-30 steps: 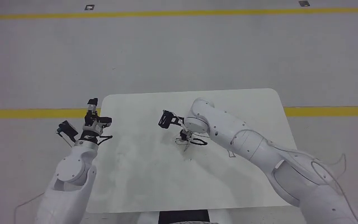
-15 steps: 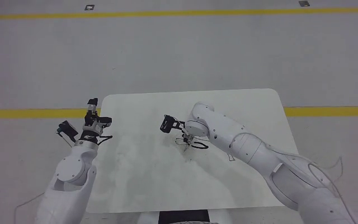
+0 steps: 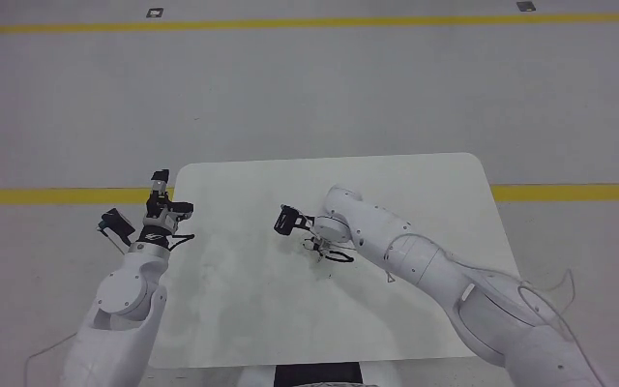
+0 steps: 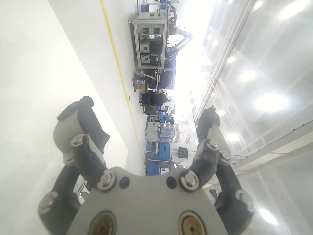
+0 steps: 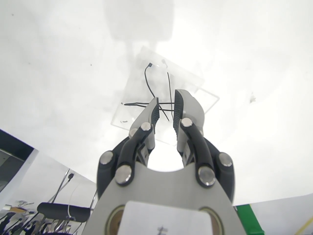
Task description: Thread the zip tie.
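Right jaws: I see them parted by a narrow gap and gripping nothing, poised just above the zip tie (image 5: 169,86).
Left jaws: spread wide and empty, at the worktop's (image 3: 242,290) left edge.
Zip tie: thin black strands, crossed, lying on a clear plate (image 5: 190,79) mid-worktop.
Room: grey floor, yellow lines (image 3: 290,21), equipment racks (image 4: 150,42).
Hard to tell: how many ties there are, or whether any is threaded.

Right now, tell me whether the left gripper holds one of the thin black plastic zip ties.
No: the left gripper is wide open and empty, and the zip ties lie on a clear plate.
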Robot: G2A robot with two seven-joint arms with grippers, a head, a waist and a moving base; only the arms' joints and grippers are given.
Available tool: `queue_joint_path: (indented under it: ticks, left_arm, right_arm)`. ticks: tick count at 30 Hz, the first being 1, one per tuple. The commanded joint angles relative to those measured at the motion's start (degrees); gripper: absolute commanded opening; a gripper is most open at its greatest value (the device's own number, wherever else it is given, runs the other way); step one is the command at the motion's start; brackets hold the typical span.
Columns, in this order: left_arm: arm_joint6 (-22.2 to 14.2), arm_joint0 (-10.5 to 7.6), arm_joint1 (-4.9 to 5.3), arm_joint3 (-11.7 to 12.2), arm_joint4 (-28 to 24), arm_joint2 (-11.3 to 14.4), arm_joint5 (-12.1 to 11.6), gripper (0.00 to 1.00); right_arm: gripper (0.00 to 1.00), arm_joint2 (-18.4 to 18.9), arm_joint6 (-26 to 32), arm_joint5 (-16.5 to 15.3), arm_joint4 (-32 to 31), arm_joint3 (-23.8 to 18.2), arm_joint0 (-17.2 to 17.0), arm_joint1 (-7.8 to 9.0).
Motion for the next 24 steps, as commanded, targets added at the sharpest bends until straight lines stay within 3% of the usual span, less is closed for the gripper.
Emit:
queue_joint_path:
  ticks: [1, 24]
  left_arm:
    - [0.0, 0.0, 0.0, 0.0, 0.0, 0.0, 0.0, 1.0]
    - [0.0, 0.0, 0.0, 0.0, 0.0, 0.0, 0.0, 1.0]
  right_arm:
    - [0.13, -0.2, -0.3, 0.5, -0.7, 0.9, 0.1, -0.52]
    - [0.18, -0.5, -1.1, -0.5, -2.7, 9.3, 0.5, -5.29]
